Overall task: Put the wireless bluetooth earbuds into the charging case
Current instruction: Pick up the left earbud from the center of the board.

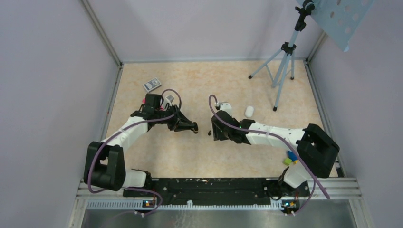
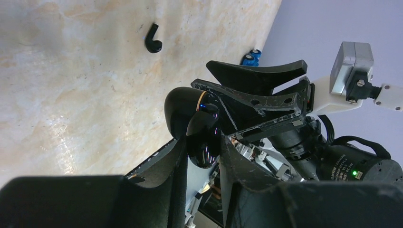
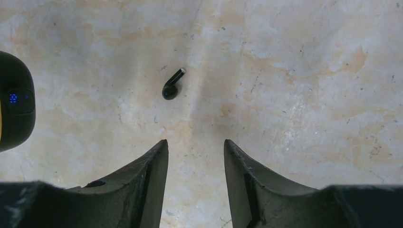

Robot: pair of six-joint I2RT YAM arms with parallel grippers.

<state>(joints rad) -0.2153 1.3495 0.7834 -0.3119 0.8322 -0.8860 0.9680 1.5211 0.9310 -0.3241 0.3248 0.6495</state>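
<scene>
Left tool (image 2: 202,148) clamps the charging case (image 2: 189,110); drop the partly open, empty right tool (image 3: 195,142) squarely astride the black earbud (image 3: 171,86).

charging case (image 2: 190,111): glossy black plastic, smooth
earbud (image 3: 170,89): smooth black plastic, slight sheen
table top (image 3: 294,85): matt, mottled stone-look surface
right gripper fingers (image 3: 147,180): matt black plastic, scuffed

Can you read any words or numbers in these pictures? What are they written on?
Nothing reads clearly.
Blue glowing digits on the black charging case: too blurred to read.
White print on the black motor: too small to read.
Markings on the small grey card: too small to read.
</scene>
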